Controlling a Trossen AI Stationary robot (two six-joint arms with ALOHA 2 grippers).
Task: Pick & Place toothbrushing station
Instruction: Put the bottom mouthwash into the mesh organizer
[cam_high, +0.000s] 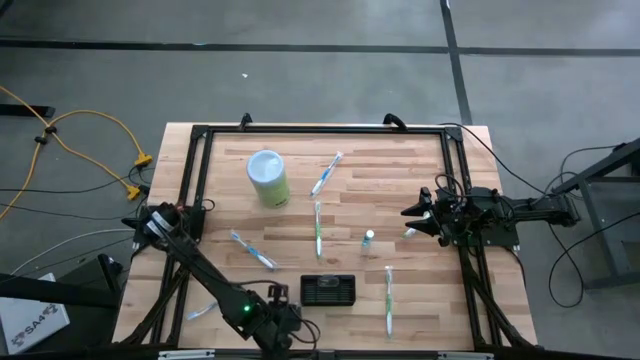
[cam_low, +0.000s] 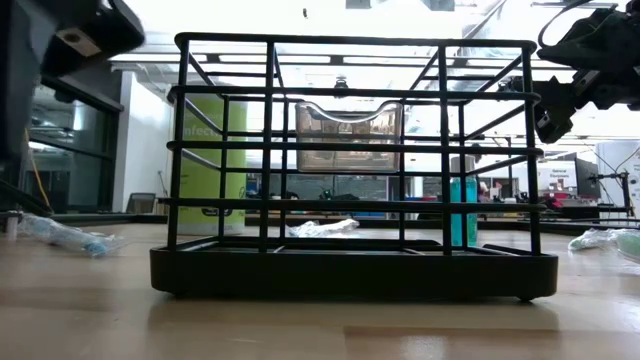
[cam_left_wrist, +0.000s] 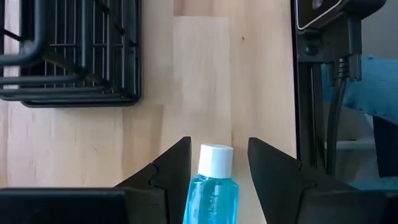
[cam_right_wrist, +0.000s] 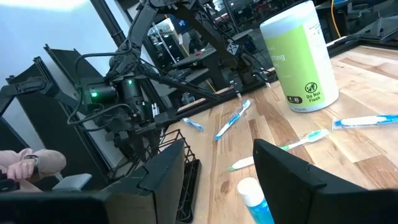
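Note:
The toothbrushing station is a black wire rack (cam_high: 328, 289) standing on its base near the table's front edge; it fills the low view (cam_low: 350, 270). My left gripper (cam_high: 295, 325) is raised just left of it, at the front edge, part open around a small blue bottle with a white cap (cam_left_wrist: 211, 186). My right gripper (cam_high: 408, 213) hangs open and empty at the right. Below it, a second blue bottle (cam_high: 369, 238) stands upright on the table and also shows in the right wrist view (cam_right_wrist: 252, 199). My left gripper has the blue bottle between its two open fingers but does not hold it yet. The bottle's white cap (cam_left_wrist: 216, 158) is between the fingertips. The fingers point down at the table, and the bottle is on the wood.
A pale green cylinder with a whitish top (cam_high: 268, 178) stands at the far left. Several wrapped toothbrushes lie about: (cam_high: 326, 173), (cam_high: 318, 230), (cam_high: 254, 250), (cam_high: 389, 298). A black frame (cam_high: 200, 135) rims the table. A person's hand (cam_right_wrist: 25, 163) shows beyond the table.

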